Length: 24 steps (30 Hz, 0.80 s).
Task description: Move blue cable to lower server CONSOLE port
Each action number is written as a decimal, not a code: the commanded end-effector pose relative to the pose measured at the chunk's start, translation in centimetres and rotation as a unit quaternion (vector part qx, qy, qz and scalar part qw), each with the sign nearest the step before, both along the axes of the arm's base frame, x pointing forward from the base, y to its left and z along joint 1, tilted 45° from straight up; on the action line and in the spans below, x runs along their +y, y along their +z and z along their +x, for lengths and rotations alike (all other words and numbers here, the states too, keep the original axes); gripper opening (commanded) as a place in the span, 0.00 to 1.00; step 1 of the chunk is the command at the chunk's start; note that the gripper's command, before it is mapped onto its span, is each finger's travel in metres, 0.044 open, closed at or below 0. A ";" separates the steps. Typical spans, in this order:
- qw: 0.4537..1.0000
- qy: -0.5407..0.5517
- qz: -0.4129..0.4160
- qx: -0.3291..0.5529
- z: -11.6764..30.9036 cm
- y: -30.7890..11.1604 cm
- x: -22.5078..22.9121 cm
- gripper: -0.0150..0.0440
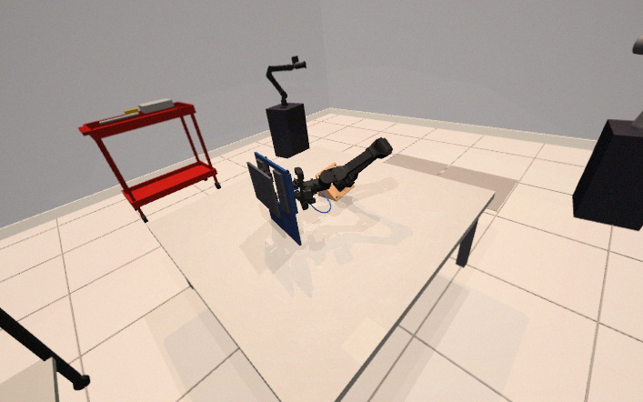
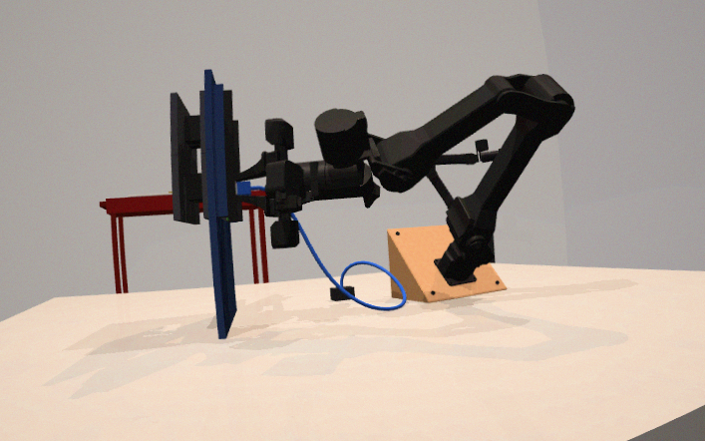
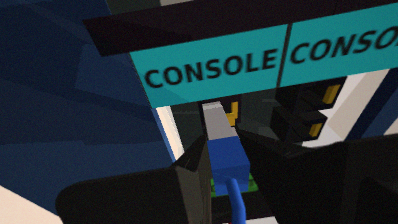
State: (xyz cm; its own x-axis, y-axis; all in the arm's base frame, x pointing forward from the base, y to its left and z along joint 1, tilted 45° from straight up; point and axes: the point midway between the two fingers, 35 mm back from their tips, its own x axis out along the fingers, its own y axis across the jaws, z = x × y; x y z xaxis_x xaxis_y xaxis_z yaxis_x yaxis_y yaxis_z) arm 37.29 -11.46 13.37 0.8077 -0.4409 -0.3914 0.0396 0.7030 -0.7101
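The hand, its 2 fingers nearly closed, grips the blue cable's plug. The plug's long axis runs straight ahead of the hand, its grey nose at 1 CONSOLE port; I cannot tell whether it is seated.
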 end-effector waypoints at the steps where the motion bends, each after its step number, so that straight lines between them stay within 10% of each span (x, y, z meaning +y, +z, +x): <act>1: 1.000 -0.001 -0.001 -0.004 0.2 0.2 -0.1 0.25; 24: 1.000 -0.001 -0.002 -0.004 0.6 0.2 -0.2 0.25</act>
